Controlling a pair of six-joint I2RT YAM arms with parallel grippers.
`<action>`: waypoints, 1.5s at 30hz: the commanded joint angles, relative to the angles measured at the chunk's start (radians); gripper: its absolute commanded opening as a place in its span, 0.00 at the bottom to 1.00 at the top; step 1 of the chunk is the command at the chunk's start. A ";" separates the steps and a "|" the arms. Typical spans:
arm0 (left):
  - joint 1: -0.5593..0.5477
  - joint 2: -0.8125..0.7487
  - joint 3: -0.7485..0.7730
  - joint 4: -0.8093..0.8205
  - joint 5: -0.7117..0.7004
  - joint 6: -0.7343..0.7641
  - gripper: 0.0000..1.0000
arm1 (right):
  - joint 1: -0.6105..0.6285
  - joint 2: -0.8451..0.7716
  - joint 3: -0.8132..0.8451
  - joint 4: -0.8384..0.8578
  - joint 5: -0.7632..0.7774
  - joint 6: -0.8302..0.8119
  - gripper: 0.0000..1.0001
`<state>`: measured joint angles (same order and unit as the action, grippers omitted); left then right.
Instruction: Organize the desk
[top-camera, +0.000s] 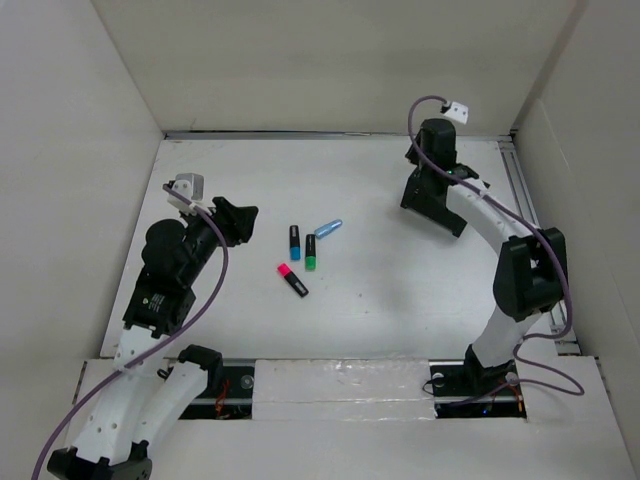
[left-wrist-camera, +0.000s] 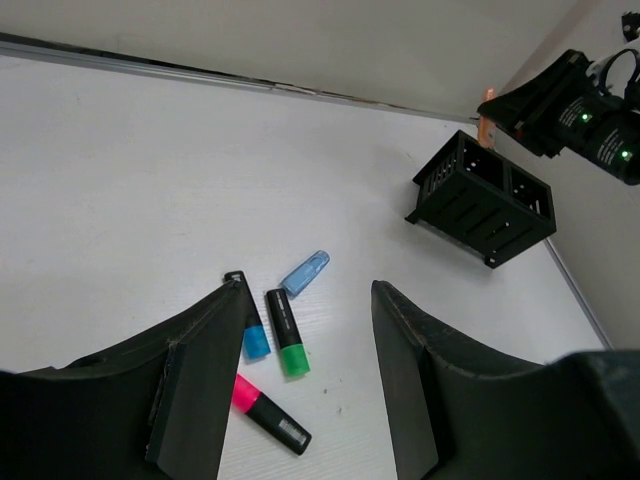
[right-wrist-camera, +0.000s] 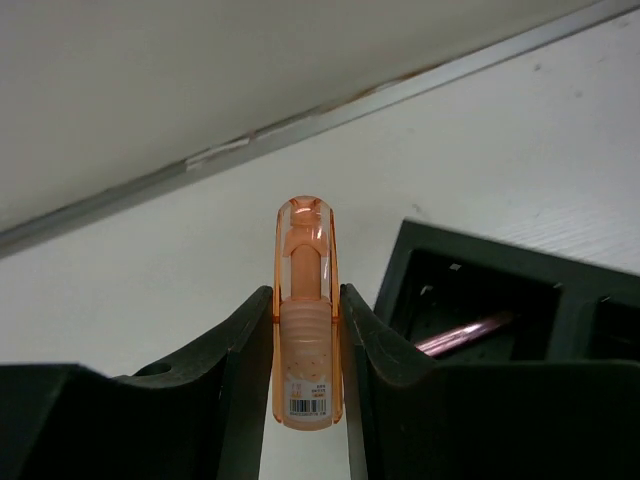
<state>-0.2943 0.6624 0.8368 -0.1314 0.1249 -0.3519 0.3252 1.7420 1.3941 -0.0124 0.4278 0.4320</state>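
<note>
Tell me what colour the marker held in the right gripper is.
Translucent orange. The marker shows best in the right wrist view.

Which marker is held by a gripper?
The translucent orange marker, clamped in the right gripper; four other markers lie loose on the desk.

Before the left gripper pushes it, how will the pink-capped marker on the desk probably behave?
The pink-capped marker looks short, rigid plastic, so it should move as one stiff, light piece. On the smooth desk it probably slides easily. Pushed near one end, it may spin rather than go straight.
</note>
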 joint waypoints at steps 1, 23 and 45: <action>0.004 -0.020 -0.004 0.049 0.013 0.011 0.49 | -0.054 0.025 0.063 -0.012 -0.012 -0.030 0.16; 0.004 -0.004 -0.002 0.049 0.018 0.011 0.49 | -0.153 0.053 -0.001 -0.025 0.051 -0.047 0.45; 0.004 -0.001 -0.002 0.050 0.015 0.013 0.49 | 0.362 0.017 -0.233 0.082 -0.084 -0.022 0.36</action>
<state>-0.2943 0.6666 0.8364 -0.1310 0.1307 -0.3489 0.6510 1.7100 1.1728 0.0582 0.3580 0.4042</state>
